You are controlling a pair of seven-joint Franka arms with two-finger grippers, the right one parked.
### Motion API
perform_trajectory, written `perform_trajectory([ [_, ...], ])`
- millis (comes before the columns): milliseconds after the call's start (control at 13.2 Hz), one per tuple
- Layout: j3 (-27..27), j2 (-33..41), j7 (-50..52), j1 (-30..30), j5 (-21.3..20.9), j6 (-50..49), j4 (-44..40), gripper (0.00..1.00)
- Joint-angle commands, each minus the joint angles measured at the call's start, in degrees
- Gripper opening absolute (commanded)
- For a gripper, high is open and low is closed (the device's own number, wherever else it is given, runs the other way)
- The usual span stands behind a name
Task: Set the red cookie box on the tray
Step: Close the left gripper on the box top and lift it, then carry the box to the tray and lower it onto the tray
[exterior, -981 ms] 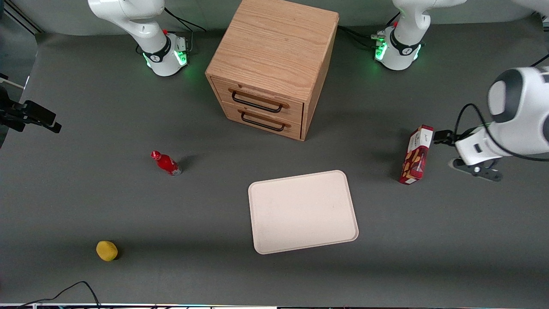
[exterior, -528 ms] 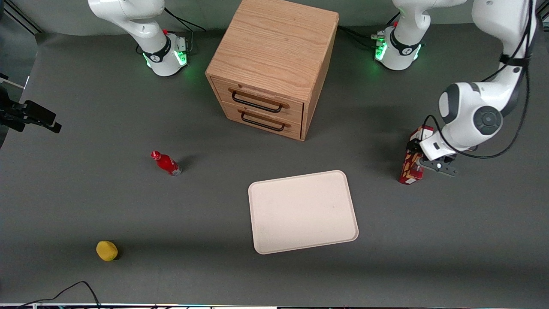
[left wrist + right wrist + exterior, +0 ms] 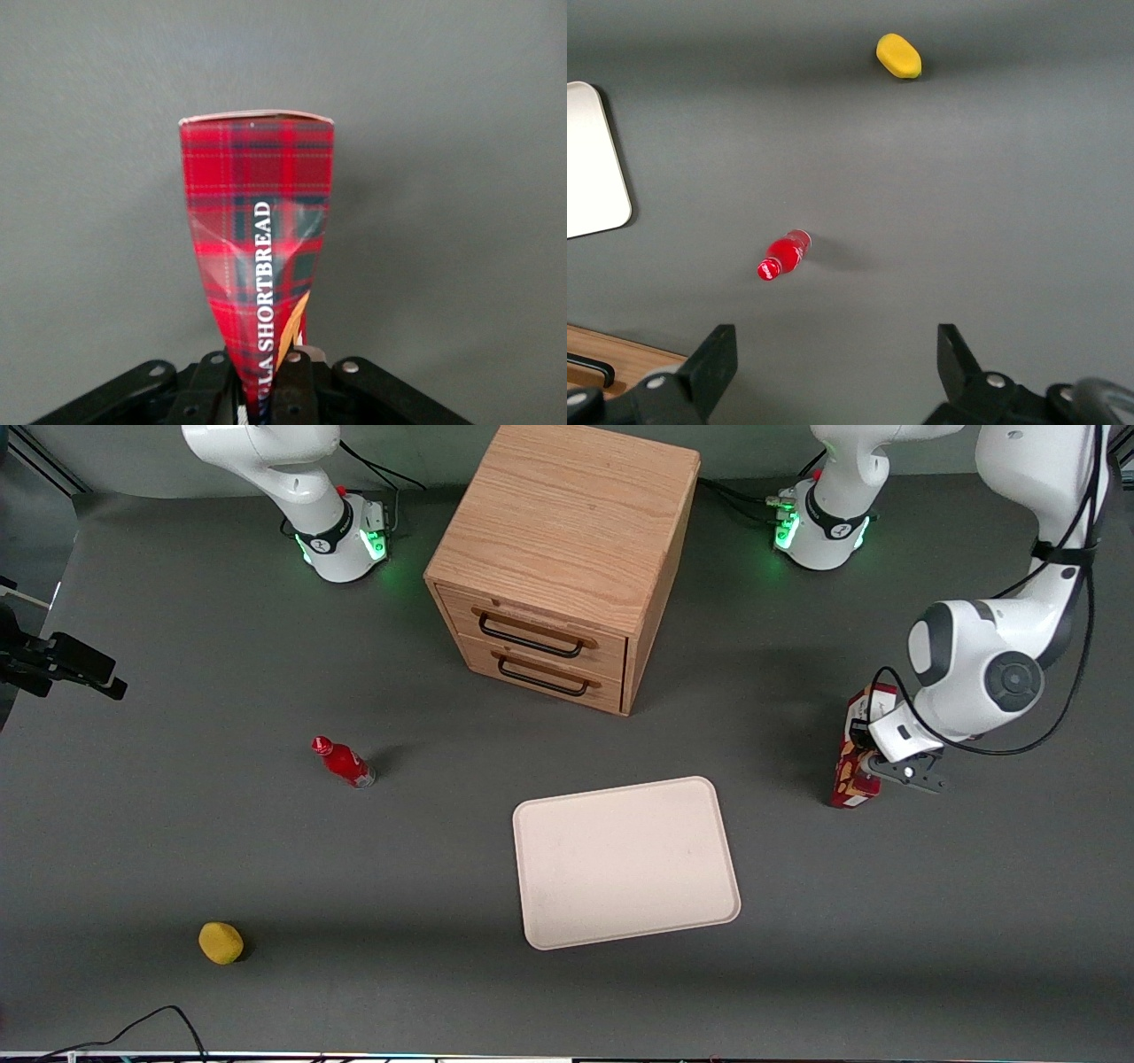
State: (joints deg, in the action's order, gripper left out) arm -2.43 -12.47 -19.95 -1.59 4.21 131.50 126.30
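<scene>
Red cookie box (image 3: 850,766) stands upright on the table (image 3: 177,841), off the tray (image 3: 625,861) — toward the working arm's end and a little farther from the front camera than the tray. Gripper (image 3: 873,757) sits at the box's upper end. In the wrist view its fingers (image 3: 292,385) press in on the box (image 3: 257,257) from both sides, pinching the card narrow there — a closed grip on it. Tray lies flat, nearer the camera than the wooden cabinet (image 3: 558,558).
</scene>
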Motion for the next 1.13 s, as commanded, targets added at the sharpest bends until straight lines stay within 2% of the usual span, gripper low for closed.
perform_trajectory([
  [0, 0.1, 1.6, 5.4, 0.5, 1.2, -18.7, -14.3, 0.00],
  [151, -2.2, 0.4, 13.7, 0.6, 1.3, -30.3, -26.6, 0.00],
  [226, -4.5, 0.1, 19.8, 0.7, 1.3, -32.6, -30.6, 0.00],
  [377, -10.9, -2.3, 33.9, 0.7, 1.1, -32.6, -36.1, 0.00],
  [528, -18.5, -8.6, 46.5, 0.8, -0.5, -29.0, -40.4, 0.00],
  [755, -25.1, -19.2, 59.6, 1.9, -12.1, -14.7, -41.2, 0.00],
  [906, -25.3, -25.9, 62.0, 2.6, -18.2, -7.9, -41.0, 0.00],
  [1057, -25.3, -29.1, 64.3, 2.9, -22.6, -1.0, -38.7, 0.00],
])
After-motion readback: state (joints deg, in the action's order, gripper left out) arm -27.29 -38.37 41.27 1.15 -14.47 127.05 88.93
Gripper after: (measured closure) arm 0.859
